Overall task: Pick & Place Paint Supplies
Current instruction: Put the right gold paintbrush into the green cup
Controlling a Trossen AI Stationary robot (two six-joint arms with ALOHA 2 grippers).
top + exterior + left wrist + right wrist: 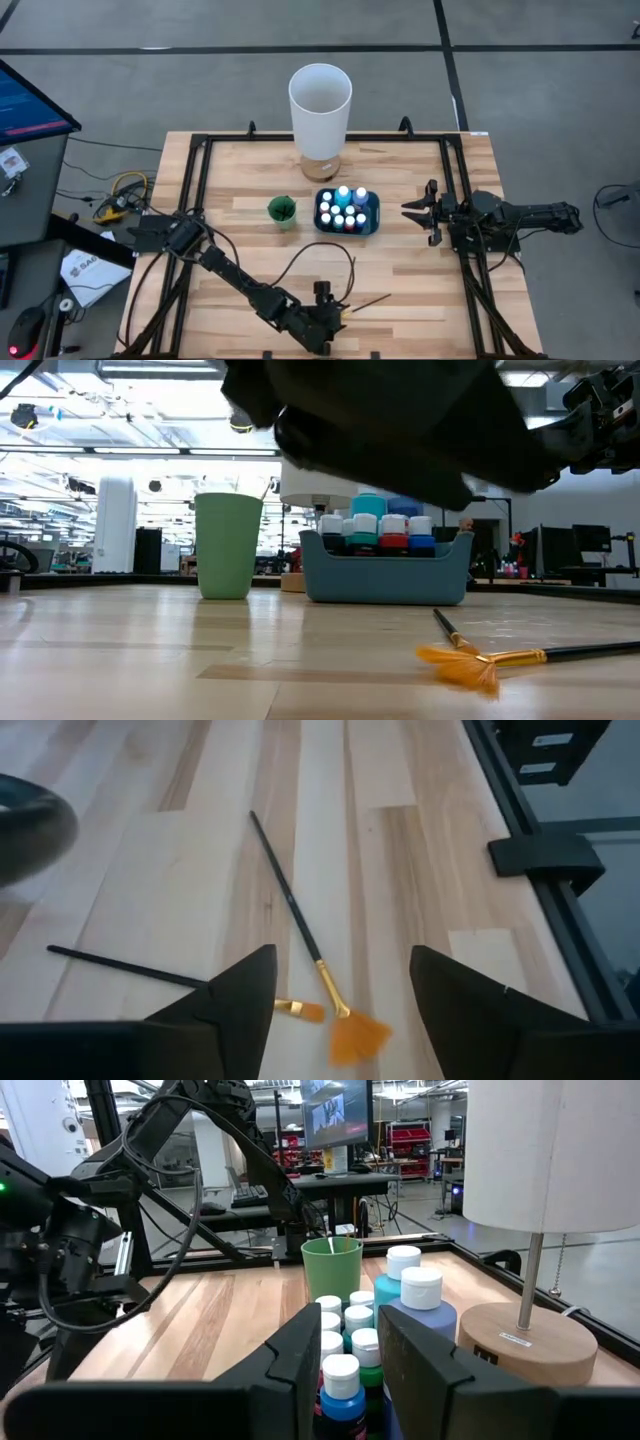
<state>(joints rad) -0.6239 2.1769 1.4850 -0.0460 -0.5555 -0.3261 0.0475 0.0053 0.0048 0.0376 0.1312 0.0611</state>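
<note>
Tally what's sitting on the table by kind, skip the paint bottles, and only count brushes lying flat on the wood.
Brushes: 2
Cup: 1
Tray: 1
Lamp: 1
Total: 5

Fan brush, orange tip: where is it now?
The fan brush lies flat on the table's near edge, under the open left tool, crossing a second brush.
</note>
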